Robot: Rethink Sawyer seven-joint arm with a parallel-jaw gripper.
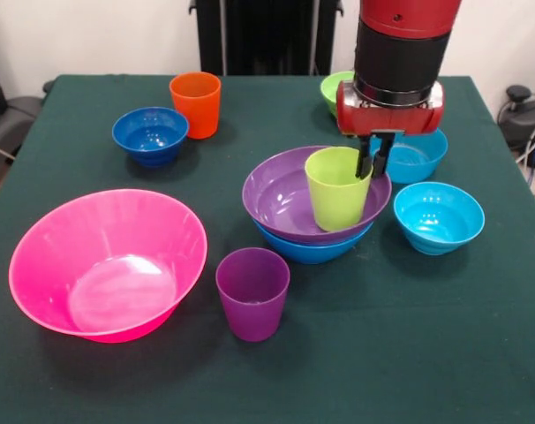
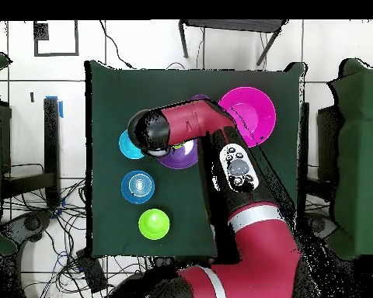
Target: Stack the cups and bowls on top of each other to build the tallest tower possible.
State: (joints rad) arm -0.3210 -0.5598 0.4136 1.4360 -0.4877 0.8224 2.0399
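- The claw (image 1: 374,164) hung at the right rim of the green cup (image 1: 337,187). Its two dark fingers stood close together over that rim and seemed to pinch the cup wall, though the contact itself was hard to see.
- The green cup stood upright inside the purple bowl (image 1: 281,199), which sat nested in the blue bowl (image 1: 307,249). So the tower was three pieces.
- Just to the right were two turquoise bowls (image 1: 439,216), one nearer and one partly hidden behind the claw. A green bowl (image 1: 333,87) showed behind the arm.
- In front of the tower stood the purple cup (image 1: 252,292), apart from it.
- At the far left side, the orange cup (image 1: 196,103) stood just beside the dark blue bowl (image 1: 150,134).
- The big pink bowl (image 1: 107,262) lay at the near left of the bench (image 1: 479,353).
- In my judgement the task was at an early stage: seven pieces were not yet stacked, and the cup was perhaps not yet released.
- In the overhead view the arm covered most of the tower.
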